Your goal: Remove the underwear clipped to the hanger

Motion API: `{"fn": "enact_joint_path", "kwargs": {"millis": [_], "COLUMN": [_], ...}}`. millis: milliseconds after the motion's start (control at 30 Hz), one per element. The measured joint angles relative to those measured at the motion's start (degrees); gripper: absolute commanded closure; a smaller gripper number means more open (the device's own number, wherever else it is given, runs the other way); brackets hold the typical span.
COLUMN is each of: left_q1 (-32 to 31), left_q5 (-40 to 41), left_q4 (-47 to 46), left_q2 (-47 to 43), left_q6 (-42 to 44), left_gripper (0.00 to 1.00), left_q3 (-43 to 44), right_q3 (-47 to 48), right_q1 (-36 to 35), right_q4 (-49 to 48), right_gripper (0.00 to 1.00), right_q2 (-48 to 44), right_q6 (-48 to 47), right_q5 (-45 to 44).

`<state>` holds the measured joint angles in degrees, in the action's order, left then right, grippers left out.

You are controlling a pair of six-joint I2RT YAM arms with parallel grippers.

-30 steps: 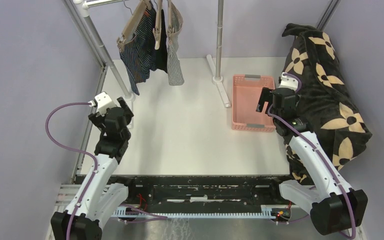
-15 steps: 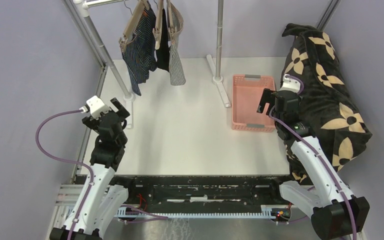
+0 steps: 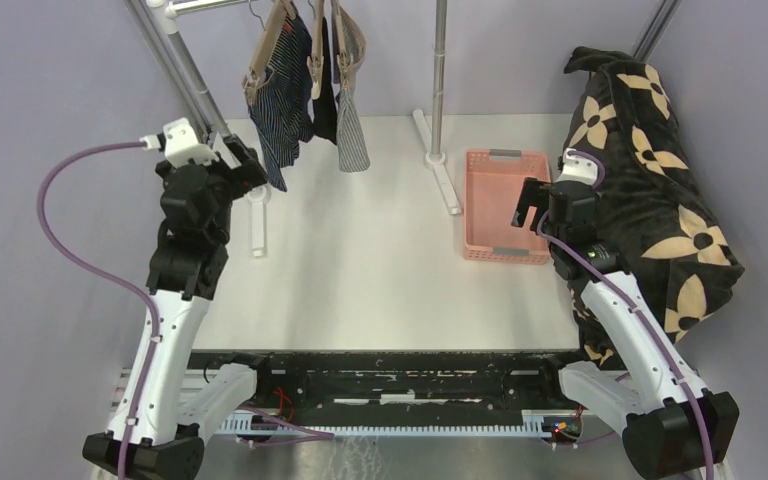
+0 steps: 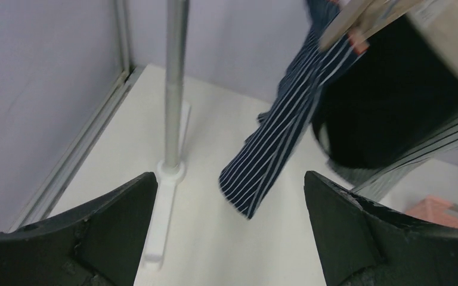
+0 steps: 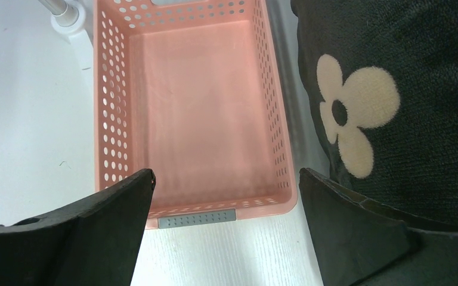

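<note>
Three pairs of underwear hang clipped to wooden hangers (image 3: 263, 55) on a rail at the back left: navy striped underwear (image 3: 282, 95), black underwear (image 3: 324, 100), grey-and-white striped underwear (image 3: 351, 130). In the left wrist view the navy pair (image 4: 286, 125) hangs ahead, the black pair (image 4: 387, 101) to its right. My left gripper (image 3: 238, 165) is raised, open and empty, just left of the navy pair's lower edge. My right gripper (image 3: 532, 205) is open and empty over the near end of the pink basket (image 3: 505, 205).
The rack's metal post (image 4: 175, 83) and white foot (image 4: 161, 214) stand left of the navy pair. A second post (image 3: 439, 80) rises mid-back. A large black blanket with tan flowers (image 3: 650, 170) lies at the right. The basket (image 5: 191, 119) holds nothing.
My left arm has risen and moved back toward the hanging navy pair. The hanging underwear has swung slightly. My right arm has barely moved.
</note>
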<state>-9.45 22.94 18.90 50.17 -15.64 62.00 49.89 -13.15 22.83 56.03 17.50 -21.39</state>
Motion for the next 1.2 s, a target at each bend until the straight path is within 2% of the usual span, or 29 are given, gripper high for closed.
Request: {"fn": "enact_joint_path", "kwargs": {"millis": [67,200,433,533,733,833,1000,1067,1200], "left_q1": [0.0,0.0,0.0,0.0,0.0,0.0,0.0,0.0,0.0], "left_q5": [-3.61,-8.13,-11.45,-12.74,-14.6,-15.5,-16.06,-16.04,-16.04], "left_q4": [1.16,2.6,4.83,6.1,10.4,12.92,16.06,16.72,17.55], "left_q2": [1.86,2.78,6.45,11.39,25.77,31.36,35.39,36.06,37.16], "left_q6": [0.33,0.35,1.01,2.05,3.96,4.44,4.72,4.76,4.87], "left_gripper": [0.01,0.01,0.01,0.06,0.06,0.11,0.11,0.25,0.32], "left_q3": [5.86,11.43,20.46,28.17,49.46,57.44,60.59,60.59,60.63], "right_q3": [-0.04,-0.35,-0.87,-0.87,-0.9,-1.03,-1.11,-1.22,-1.27], "right_q1": [-0.04,-0.37,-0.96,-1.4,-2.1,-2.34,-2.62,-2.62,-2.62], "right_q4": [-0.02,-0.04,-0.33,-1.14,-2.08,-2.58,-2.67,-2.71,-3.06], "right_gripper": [0.0,0.0,0.0,0.0,0.0,0.0,0.0,0.0,0.0], "right_q2": [0.0,0.02,0.55,1.33,1.88,1.79,1.2,0.81,0.66], "right_q6": [0.02,0.02,0.02,0.02,0.02,0.02,0.02,0.02,0.02], "right_q5": [0.22,0.44,1.49,2.1,3.15,3.34,3.39,3.41,3.61]}}
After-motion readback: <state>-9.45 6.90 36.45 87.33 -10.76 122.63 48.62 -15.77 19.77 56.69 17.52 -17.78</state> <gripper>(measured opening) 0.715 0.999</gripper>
